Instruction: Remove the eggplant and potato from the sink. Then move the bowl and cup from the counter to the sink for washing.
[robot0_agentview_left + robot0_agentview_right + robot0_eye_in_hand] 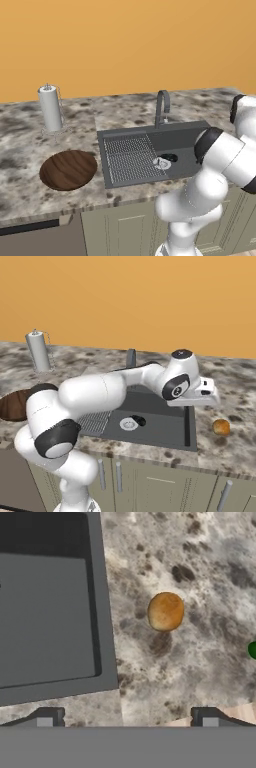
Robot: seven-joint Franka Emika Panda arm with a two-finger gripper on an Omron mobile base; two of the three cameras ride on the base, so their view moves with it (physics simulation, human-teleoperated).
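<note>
Speckled granite surface (235,406) right of dark grey sink (165,431) carries small orange-tan potato (221,427). Pincer (127,719) open, empty. Next: swing back, centre spread tips over nearly black eggplant (169,158) beside drain, descend vertically.

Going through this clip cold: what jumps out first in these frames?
The white arm stretches across the sink, its open gripper hanging above the counter to the basin's right. The orange-tan potato lies there, already out of the sink, while the dark eggplant sits beside the drain. The wooden bowl waits left of the basin.
</note>
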